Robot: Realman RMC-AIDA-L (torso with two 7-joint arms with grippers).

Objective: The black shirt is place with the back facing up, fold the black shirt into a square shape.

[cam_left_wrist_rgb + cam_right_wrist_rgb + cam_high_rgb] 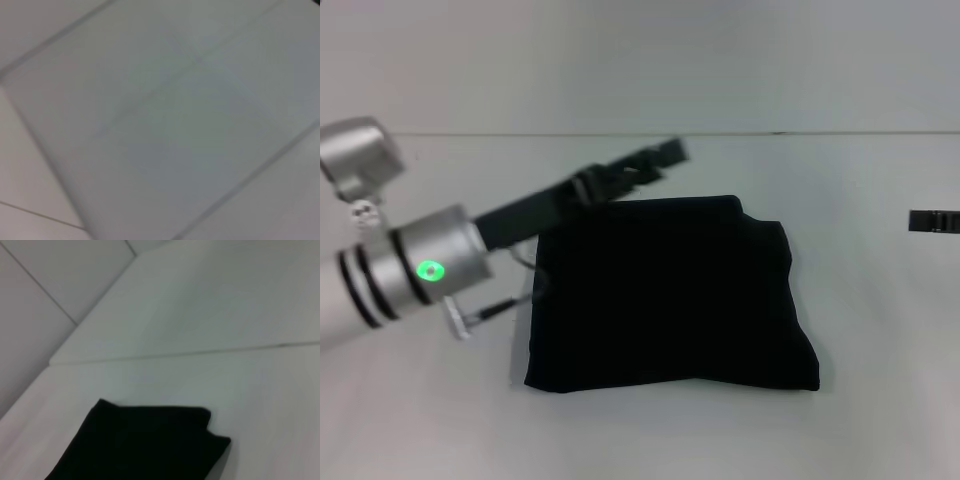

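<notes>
Black shirt: folded into a rough square, lying flat on the white worktop, plain black side up, no lettering in view.
Shirt edges: far edge fairly straight with a small step near the far right corner; right edge slanting outward toward the near right corner; near edge slightly wavy.
Shirt in right wrist view: far portion seen, with a layered corner where one fold sits a little behind another.
Left claw: raised above the worktop just beyond the middle of the shirt's far edge, pointing away from the robot's body and to the right; blurred, so state of the fingers cannot be told; apparently nothing in it, and apart from the fabric.
Left arm: silver wrist section with a green light, to the left of the shirt, black claw body crossing over the shirt's far left corner.
Right claw: only a dark tip at the edge of the head view, well apart from the shirt, off its right side; open or clenched cannot be told.
Left wrist view: only pale flat surfaces with thin seam lines, no shirt.
Worktop beyond the shirt: bare white, meeting a pale wall behind.
</notes>
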